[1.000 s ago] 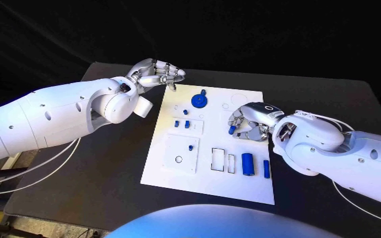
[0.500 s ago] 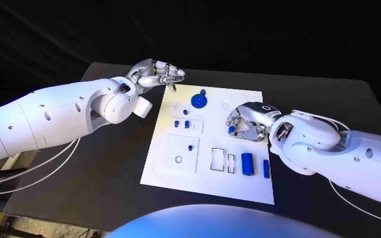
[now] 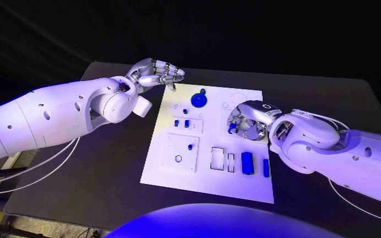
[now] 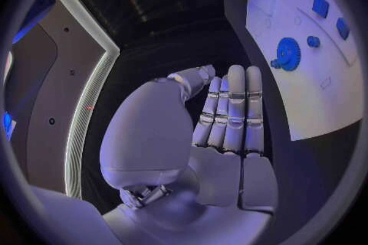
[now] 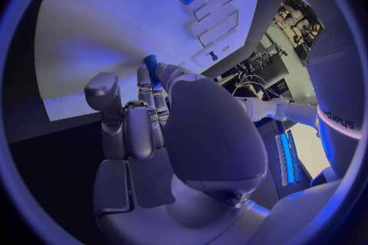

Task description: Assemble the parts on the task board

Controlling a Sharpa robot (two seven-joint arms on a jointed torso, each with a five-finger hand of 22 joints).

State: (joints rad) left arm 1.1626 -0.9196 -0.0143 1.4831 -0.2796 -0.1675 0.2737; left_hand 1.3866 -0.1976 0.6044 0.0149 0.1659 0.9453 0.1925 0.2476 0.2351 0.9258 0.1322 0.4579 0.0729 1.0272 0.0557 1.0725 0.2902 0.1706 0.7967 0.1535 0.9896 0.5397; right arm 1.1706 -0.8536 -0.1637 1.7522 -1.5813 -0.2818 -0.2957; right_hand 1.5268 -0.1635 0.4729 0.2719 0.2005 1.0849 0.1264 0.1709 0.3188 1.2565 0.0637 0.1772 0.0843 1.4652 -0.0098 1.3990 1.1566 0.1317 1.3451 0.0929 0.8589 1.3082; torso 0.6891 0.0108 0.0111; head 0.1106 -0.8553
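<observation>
the right hand [image 3: 248, 125] hovers over the right part of the white board [image 3: 208, 180], its fingers [image 5: 150, 98] pinched on a small blue peg [image 3: 232, 129], probably so the peg can be lowered into one of the board's sockets. the peg is short and stubby, and its tip pokes out between the fingers in the right wrist view. the left hand [image 3: 157, 74] sits off the board's far left corner, above the black counter [image 3: 103, 155], likely parked there to keep out of the way; its fingers [image 4: 233, 107] are held out nearly straight with nothing in them. on the board lie a round blue disc [image 3: 199, 101] near the far edge, two little blue blocks [image 3: 181, 123] on the left side, and a fat blue cylinder [image 3: 248, 162] beside a thinner blue bar [image 3: 266, 167] near the open rectangular slots [image 3: 217, 158]. most pieces look unplaced, so the assembly seems to be at an early stage.
</observation>
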